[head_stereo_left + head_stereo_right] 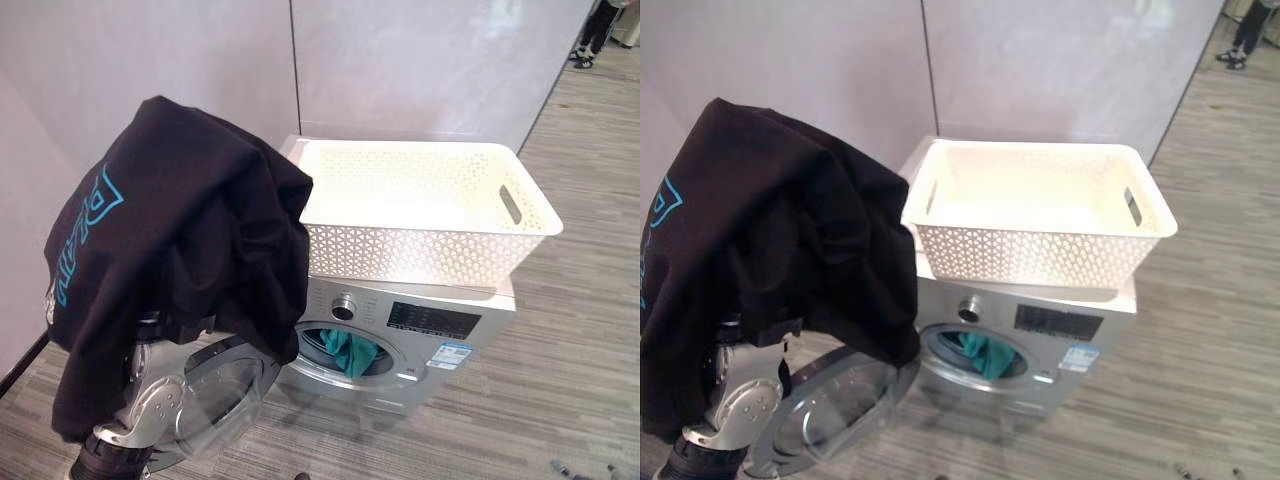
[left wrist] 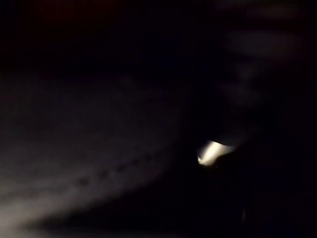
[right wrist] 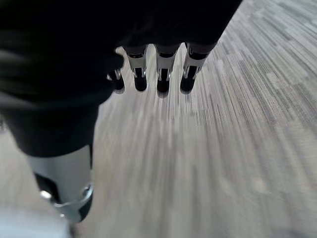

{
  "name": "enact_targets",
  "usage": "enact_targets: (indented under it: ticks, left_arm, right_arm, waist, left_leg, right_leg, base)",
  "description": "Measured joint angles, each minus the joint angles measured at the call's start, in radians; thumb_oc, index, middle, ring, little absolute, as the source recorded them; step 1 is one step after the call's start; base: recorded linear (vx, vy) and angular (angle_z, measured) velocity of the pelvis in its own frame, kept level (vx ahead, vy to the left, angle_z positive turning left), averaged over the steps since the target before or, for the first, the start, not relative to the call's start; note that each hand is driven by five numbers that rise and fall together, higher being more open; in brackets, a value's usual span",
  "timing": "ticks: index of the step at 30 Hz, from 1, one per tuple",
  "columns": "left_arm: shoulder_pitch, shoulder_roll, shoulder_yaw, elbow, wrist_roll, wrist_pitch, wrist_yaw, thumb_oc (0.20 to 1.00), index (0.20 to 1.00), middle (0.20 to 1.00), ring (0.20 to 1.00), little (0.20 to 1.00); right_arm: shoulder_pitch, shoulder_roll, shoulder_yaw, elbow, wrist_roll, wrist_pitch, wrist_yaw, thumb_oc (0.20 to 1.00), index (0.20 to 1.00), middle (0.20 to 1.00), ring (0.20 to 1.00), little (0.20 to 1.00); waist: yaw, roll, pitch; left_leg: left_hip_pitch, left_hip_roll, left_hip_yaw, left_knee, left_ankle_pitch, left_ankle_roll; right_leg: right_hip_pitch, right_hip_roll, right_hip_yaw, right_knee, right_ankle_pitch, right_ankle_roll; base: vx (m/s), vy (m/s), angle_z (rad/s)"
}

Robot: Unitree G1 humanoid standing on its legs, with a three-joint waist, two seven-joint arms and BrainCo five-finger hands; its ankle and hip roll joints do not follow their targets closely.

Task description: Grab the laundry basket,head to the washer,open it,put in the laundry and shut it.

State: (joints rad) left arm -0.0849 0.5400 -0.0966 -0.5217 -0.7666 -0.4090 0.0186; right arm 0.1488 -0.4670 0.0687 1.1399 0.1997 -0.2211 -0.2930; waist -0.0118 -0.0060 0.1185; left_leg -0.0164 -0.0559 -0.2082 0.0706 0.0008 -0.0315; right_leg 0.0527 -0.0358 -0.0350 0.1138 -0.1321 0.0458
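A black garment (image 1: 180, 250) at the frame's left drapes over the left robot hand, hiding its grip. The right robot hand (image 3: 158, 69) hangs with fingers relaxed.

The white laundry basket (image 1: 430, 215) sits atop the washer (image 1: 420, 330).

You have a grey wood-look floor (image 1: 560, 400) carrying a silver washer (image 1: 420, 340), which stands against the pale wall (image 1: 420, 60). The washer's round door (image 1: 215, 395) hangs open toward the left, and a teal cloth (image 1: 350, 352) sits in the drum opening. On the washer's top rests a white perforated basket (image 1: 420, 215), upright; its far side overhangs the washer's right edge, and as far as you can tell from above, it looks empty.
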Motion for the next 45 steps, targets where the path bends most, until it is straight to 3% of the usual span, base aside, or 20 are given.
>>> enact_targets:
  ticks: [2,5,6,9,16,20,23,25,32,39,41,42,45]
  left_arm:
    - [0.007,0.003,0.009,0.010,-0.001,0.003,0.002,0.200,0.200,0.200,0.200,0.200]
    - [0.010,-0.001,0.005,0.031,-0.001,0.004,0.006,0.200,0.200,0.200,0.200,0.200]
    - [0.020,-0.005,0.005,0.029,-0.002,0.004,0.009,0.200,0.200,0.200,0.200,0.200]
    - [0.052,-0.005,0.004,0.027,-0.002,0.006,0.010,0.200,0.200,0.200,0.200,0.200]
    - [0.112,-0.031,-0.087,0.033,0.076,0.022,0.051,0.200,0.200,0.200,0.200,0.200]
    - [0.118,-0.041,-0.133,0.099,0.076,0.059,0.068,0.200,0.200,0.200,0.200,0.200]
    - [0.094,-0.040,-0.145,0.106,0.100,0.058,0.088,0.200,0.200,0.200,0.200,0.200]
    - [0.056,-0.044,-0.160,0.131,0.112,0.066,0.098,0.200,0.200,0.200,0.200,0.200]
    - [0.040,-0.059,-0.194,0.161,0.131,0.081,0.152,0.200,0.200,0.200,0.200,0.200]
    - [-0.052,-0.144,-0.300,0.435,0.171,0.080,0.192,0.200,0.200,0.200,0.200,0.200]
    - [-0.141,-0.193,-0.318,0.626,0.227,0.086,0.230,0.200,0.200,0.200,0.200,0.200]
    - [-0.213,-0.229,-0.311,0.779,0.247,0.114,0.276,0.200,0.200,0.200,0.200,0.200]
    - [-0.305,-0.248,-0.307,0.933,0.272,0.127,0.330,0.200,0.200,0.200,0.200,0.200]
  right_arm:
    - [-0.018,0.014,0.071,-0.067,-0.070,-0.002,0.037,1.000,1.000,1.000,1.000,1.000]
    - [-0.049,0.020,0.071,-0.090,-0.099,0.002,0.039,1.000,1.000,1.000,1.000,1.000]
    - [-0.044,0.019,0.071,-0.146,-0.119,0.001,0.040,1.000,1.000,1.000,1.000,1.000]
    - [-0.055,0.021,0.075,-0.188,-0.139,0.001,0.043,1.000,1.000,1.000,1.000,1.000]
    - [-0.073,-0.016,0.151,-0.260,-0.186,0.001,0.032,1.000,1.000,1.000,1.000,1.000]
    - [-0.091,-0.017,0.151,-0.265,-0.205,0.001,0.023,1.000,1.000,1.000,1.000,1.000]
    - [-0.135,-0.038,0.119,-0.282,-0.203,0.001,-0.022,1.000,1.000,1.000,1.000,1.000]
    - [-0.157,-0.053,0.102,-0.312,-0.204,-0.003,-0.043,1.000,1.000,1.000,1.000,1.000]
    - [-0.177,-0.072,0.110,-0.359,-0.208,-0.001,-0.085,1.000,1.000,1.000,1.000,1.000]
    - [-0.200,-0.086,0.118,-0.389,-0.223,0.000,-0.106,1.000,1.000,1.000,1.000,1.000]
    - [-0.207,-0.105,0.134,-0.462,-0.225,0.009,-0.116,1.000,1.000,1.000,1.000,1.000]
    - [-0.217,-0.098,0.127,-0.555,-0.225,-0.013,-0.125,1.000,1.000,1.000,1.000,1.000]
    - [-0.237,-0.035,0.100,-0.563,-0.198,-0.021,-0.148,1.000,1.000,1.000,1.000,1.000]
  waist:
    - [0.008,-0.025,0.060]
    - [0.037,-0.049,0.087]
    - [0.052,-0.055,0.112]
    - [0.055,-0.053,0.128]
    - [0.054,-0.032,0.215]
    - [0.053,-0.027,0.278]
    - [0.051,-0.017,0.297]
    - [0.050,-0.008,0.367]
    - [0.052,-0.012,0.394]
    - [0.025,-0.013,0.399]
    - [0.018,-0.014,0.400]
    - [-0.016,-0.016,0.401]
    - [-0.062,-0.041,0.404]
  left_leg:
    - [-0.042,-0.013,-0.002,0.094,-0.027,-0.010]
    - [-0.080,-0.021,0.007,0.198,-0.100,-0.009]
    - [-0.145,-0.025,0.018,0.335,-0.177,-0.003]
    - [-0.207,-0.021,0.023,0.434,-0.219,-0.007]
    - [-0.375,-0.013,0.032,0.593,-0.253,-0.015]
    - [-0.447,-0.015,0.035,0.629,-0.251,-0.019]
    - [-0.585,-0.013,0.052,0.705,-0.257,-0.014]
    - [-0.631,-0.022,0.062,0.756,-0.265,-0.015]
    - [-0.762,-0.034,0.067,0.859,-0.290,-0.009]
    - [-0.858,-0.032,0.071,0.910,-0.297,-0.005]
    - [-0.886,-0.025,0.083,0.929,-0.303,-0.003]
    - [-0.913,-0.021,0.087,0.950,-0.313,0.000]
    - [-0.920,-0.011,0.099,0.976,-0.331,-0.001]
  right_leg:
    - [-0.063,-0.013,-0.003,0.143,-0.062,-0.012]
    - [-0.136,-0.010,-0.002,0.326,-0.149,-0.027]
    - [-0.190,-0.012,-0.003,0.448,-0.209,-0.046]
    - [-0.253,-0.006,-0.003,0.544,-0.251,-0.065]
    - [-0.420,0.005,-0.011,0.699,-0.273,-0.077]
    - [-0.490,0.005,-0.015,0.734,-0.267,-0.073]
    - [-0.624,0.010,-0.006,0.791,-0.267,-0.069]
    - [-0.669,0.002,0.002,0.849,-0.275,-0.061]
    - [-0.795,-0.003,0.003,0.943,-0.303,-0.056]
    - [-0.894,0.005,0.008,0.988,-0.303,-0.053]
    - [-0.928,0.014,0.026,1.009,-0.307,-0.049]
    - [-0.952,0.019,0.029,1.024,-0.314,-0.048]
    - [-0.971,0.035,0.043,1.045,-0.314,-0.049]
  base:
    - [-0.04,-0.044,0.12]
    - [-0.07,-0.050,0.02]
    - [-0.09,-0.031,-0.04]
    - [-0.08,-0.012,0.00]
    - [-0.10,0.020,-0.01]
    - [-0.14,0.046,0.02]
    - [-0.09,0.062,-0.10]
    - [-0.06,0.037,-0.06]
    - [-0.05,0.032,0.02]
    - [-0.02,0.011,-0.03]
    - [0.05,-0.006,-0.20]
    - [0.11,-0.008,-0.21]
    - [0.05,-0.005,-0.18]
